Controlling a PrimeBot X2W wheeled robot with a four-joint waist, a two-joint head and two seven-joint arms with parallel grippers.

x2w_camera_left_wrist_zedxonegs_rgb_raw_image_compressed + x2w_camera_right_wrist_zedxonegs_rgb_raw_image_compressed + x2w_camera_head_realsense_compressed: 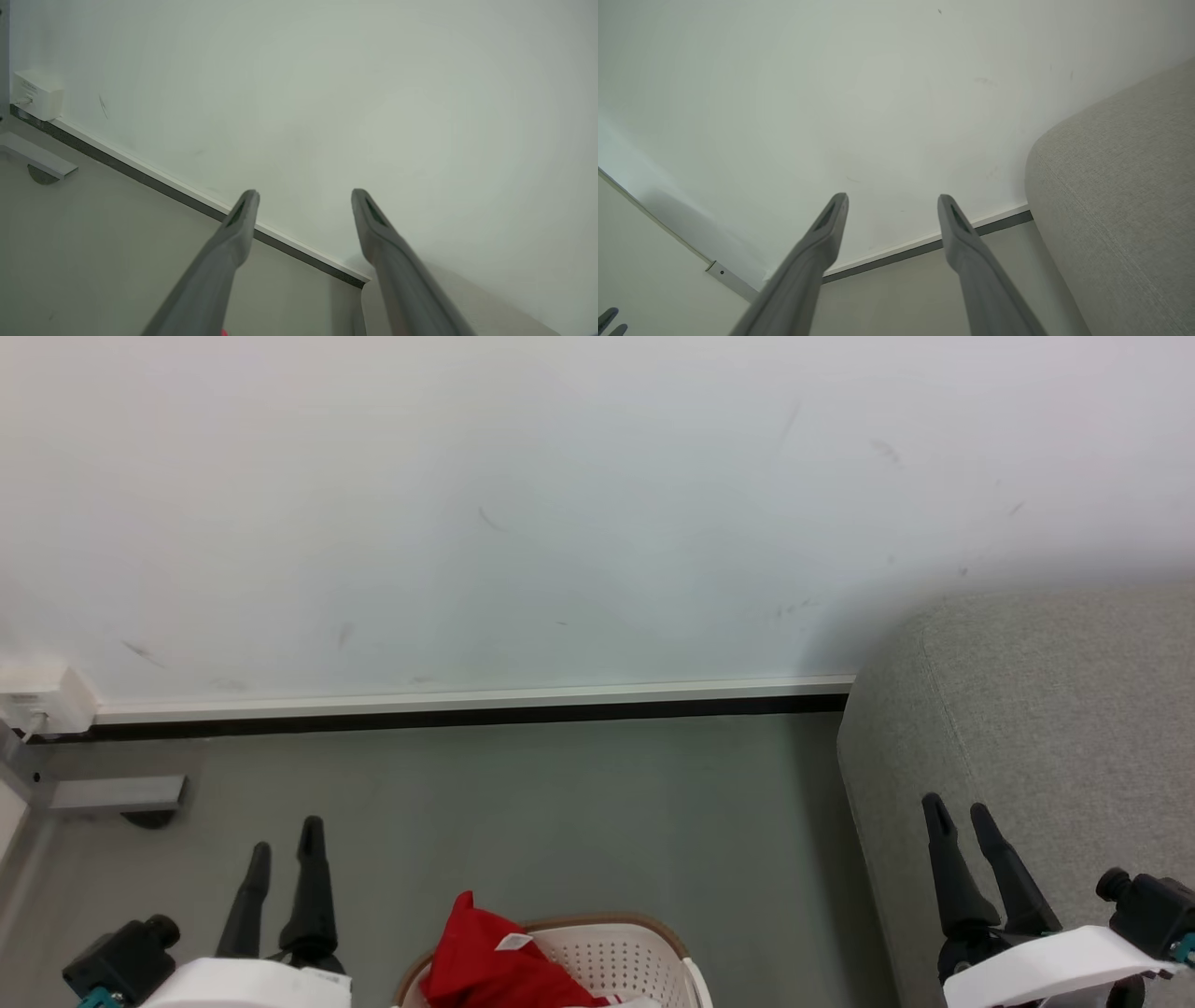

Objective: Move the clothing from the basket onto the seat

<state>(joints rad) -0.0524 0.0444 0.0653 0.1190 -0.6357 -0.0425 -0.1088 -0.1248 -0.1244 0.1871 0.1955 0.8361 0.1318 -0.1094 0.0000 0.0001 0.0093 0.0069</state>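
Clothing (485, 959) at basket (627, 959) left rim, seat (1027, 709) edge right, floor (607, 803) btwn

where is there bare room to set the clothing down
The seat is bare from its rounded corner near the wall to the right end effector. The floor between skirting, seat and basket is bare too. The basket is partly taken up by clothing.

- Left claw (285, 835): two long, tapering black fingers (313, 896) on a white wrist shell (252, 985).
- Right claw (954, 805): matching black fingers, white shell.
- Black camera block (121, 961) with teal trim by each wrist.
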